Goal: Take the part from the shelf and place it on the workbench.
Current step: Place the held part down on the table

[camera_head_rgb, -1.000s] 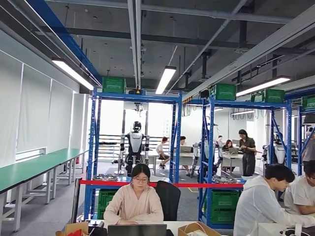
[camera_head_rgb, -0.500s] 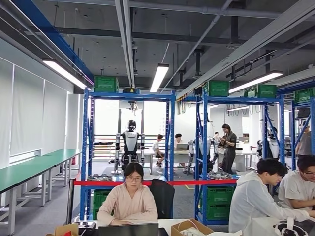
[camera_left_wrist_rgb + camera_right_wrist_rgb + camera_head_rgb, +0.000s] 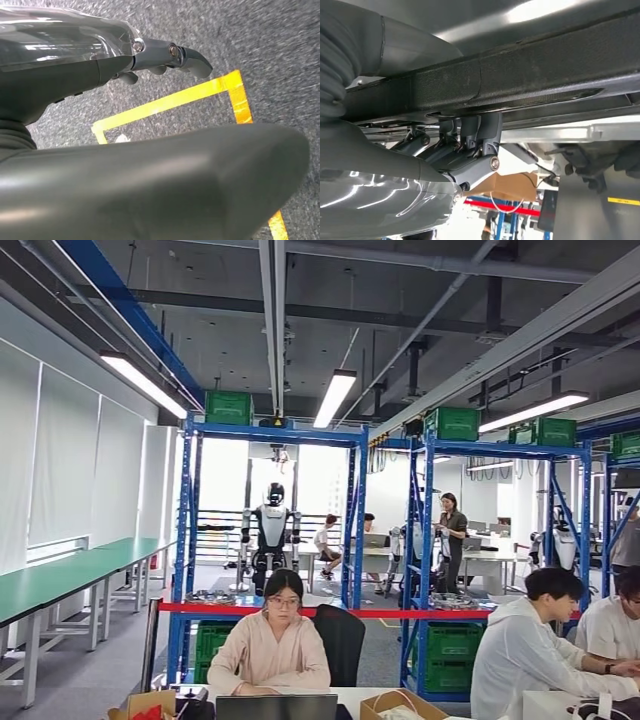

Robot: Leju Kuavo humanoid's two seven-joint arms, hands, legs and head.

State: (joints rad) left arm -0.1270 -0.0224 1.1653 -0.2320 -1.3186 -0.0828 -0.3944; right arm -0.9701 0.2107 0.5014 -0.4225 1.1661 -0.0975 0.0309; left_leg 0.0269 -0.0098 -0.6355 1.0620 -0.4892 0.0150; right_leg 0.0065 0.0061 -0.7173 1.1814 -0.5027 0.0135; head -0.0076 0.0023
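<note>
Head view: the robot faces a workshop hall. Two blue shelf racks stand ahead, the nearer [image 3: 273,540] behind a red barrier tape [image 3: 362,613]. Flat metal parts lie on its mid shelf [image 3: 211,597], with similar ones on the neighbouring rack [image 3: 453,602]; which is the task's part cannot be told at this range. A person in a pink top [image 3: 270,650] sits at a desk in front, two more at right. A green workbench [image 3: 68,580] runs along the left wall. No legible writing or brand.

Left wrist view: the left hand [image 3: 166,55] hangs over grey carpet marked with yellow floor tape [image 3: 170,102]. Its fingers lie extended and carry nothing. No lettering.

Right wrist view: the right hand [image 3: 471,150] is seen against a dark beam; its fingers fold inward near that beam, but whether they grip anything cannot be told. A yellow label [image 3: 623,201] shows, its text too small to read.

Judgement: the task is at its opening stage, nothing collected. The next move calls for walking to the shelf, past the desks and tape, then raising an arm to the part
</note>
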